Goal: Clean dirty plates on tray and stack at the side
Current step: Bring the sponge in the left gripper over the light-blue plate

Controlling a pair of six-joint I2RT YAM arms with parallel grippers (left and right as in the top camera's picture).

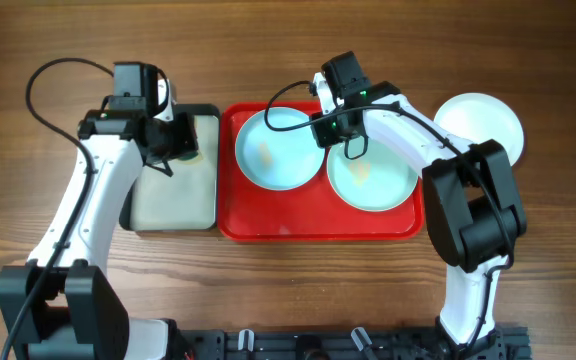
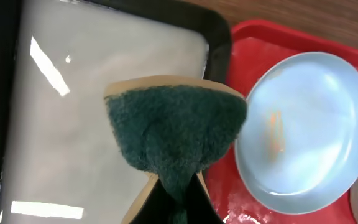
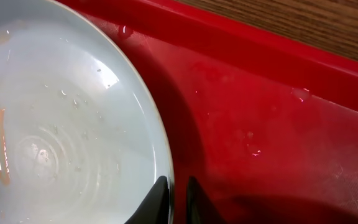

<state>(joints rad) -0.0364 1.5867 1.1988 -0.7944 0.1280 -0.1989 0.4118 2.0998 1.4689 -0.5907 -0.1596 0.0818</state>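
Right gripper (image 3: 178, 202): jaws nearly together, pinching the rim of the left aqua plate (image 1: 278, 150), one finger inside the rim and one outside on the red. The grip is on that plate's right edge. Plate surface is wet, with droplets and an orange streak (streak also shows in the left wrist view).

Left gripper (image 1: 173, 145): clamped on a green sponge (image 2: 176, 124) with a tan backing, green face toward the camera. Sponge sits over the pale inside of the black-rimmed tray (image 1: 168, 205), near its right rim. Can't tell if it touches the surface.

Outward:
- Tray (image 1: 268, 228) is mid-table, just right of the black-rimmed tray, their edges just beside each other.
- Left aqua plate lies flat in the tray's left half.
- Right aqua plate (image 1: 373, 185) is in the tray's right half, just beside the left one, with a faint orange-brown smear near its centre. The right arm crosses above its upper edge.
- White plate (image 1: 480, 125) is off the tray, on the wooden table (image 1: 548, 250) by the tray's upper right corner, partly hidden by the right arm.
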